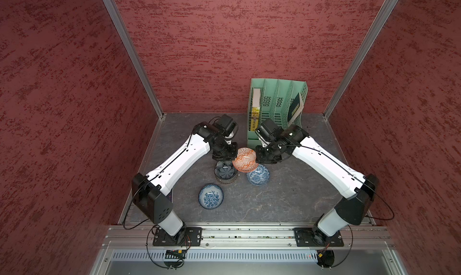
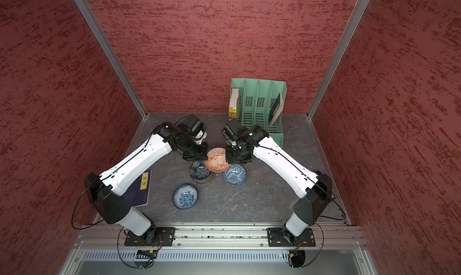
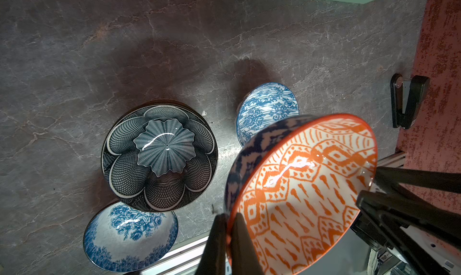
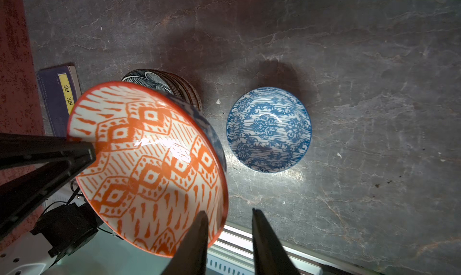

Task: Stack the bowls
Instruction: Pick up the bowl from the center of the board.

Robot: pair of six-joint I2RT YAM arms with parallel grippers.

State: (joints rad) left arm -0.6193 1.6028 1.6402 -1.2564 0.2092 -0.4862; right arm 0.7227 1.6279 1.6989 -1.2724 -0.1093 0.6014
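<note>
Orange geometric bowl [image 1: 245,159], held tilted above the bench [image 1: 274,201], overlapping the stack [image 1: 224,181] topped by the dark flower-shaped bowl [image 1: 225,172] and a blue-white bowl [image 1: 258,175]. The left gripper [image 3: 229,218] pinches its rim. The right gripper [image 4: 228,211] straddles the opposite rim, jaws apart and unclamped.

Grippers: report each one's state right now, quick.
Left gripper: shut on the rim of the orange bowl.
Right gripper: open, jaws astride the same bowl's rim, not clamped.
</note>
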